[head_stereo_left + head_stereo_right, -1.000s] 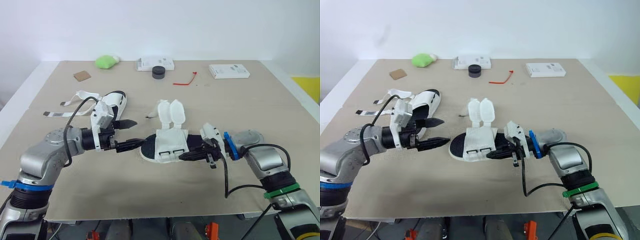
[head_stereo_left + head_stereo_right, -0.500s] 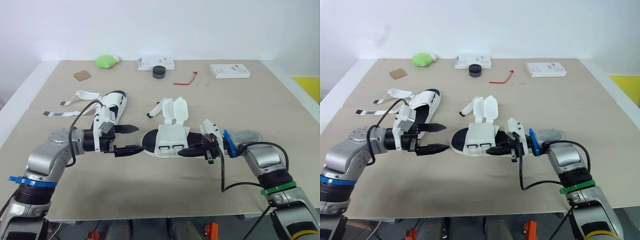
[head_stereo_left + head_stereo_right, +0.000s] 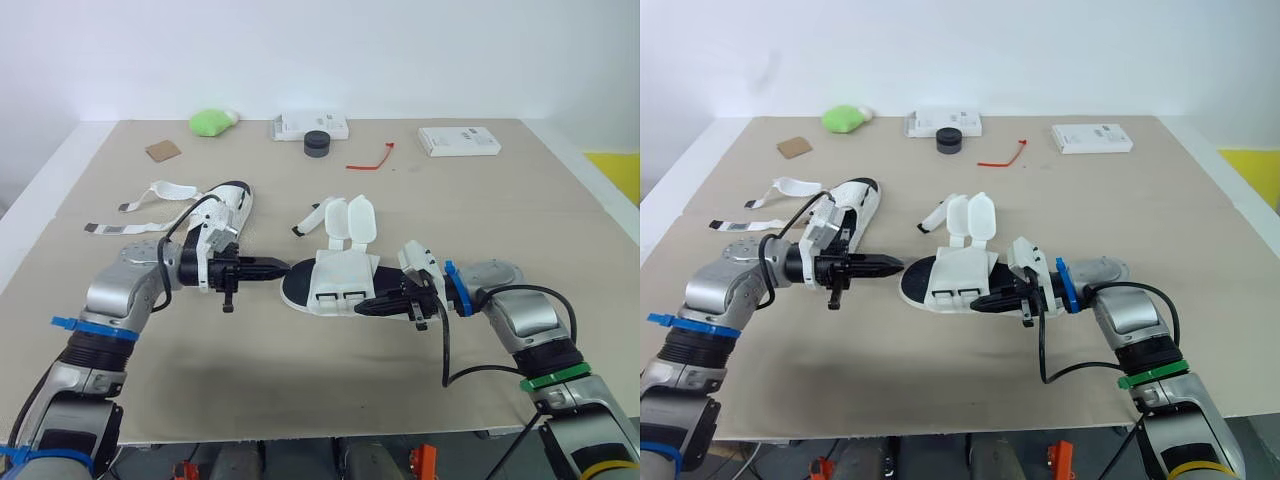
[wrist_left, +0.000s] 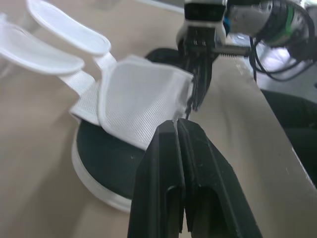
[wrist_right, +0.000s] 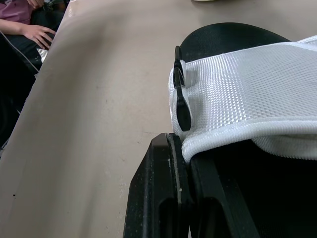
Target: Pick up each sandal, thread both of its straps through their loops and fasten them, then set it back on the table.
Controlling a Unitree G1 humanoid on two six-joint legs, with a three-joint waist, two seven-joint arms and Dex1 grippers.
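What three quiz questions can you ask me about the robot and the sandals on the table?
1. True or false: the left fingers are spread wide open.
2. What colour is the soft lump at the far side of the table? A) green B) red C) blue
3. Fill in: the right fingers pinch the white mesh edge of the ____.
Key: 1 false, they are pressed together. 2 A. 3 middle sandal.
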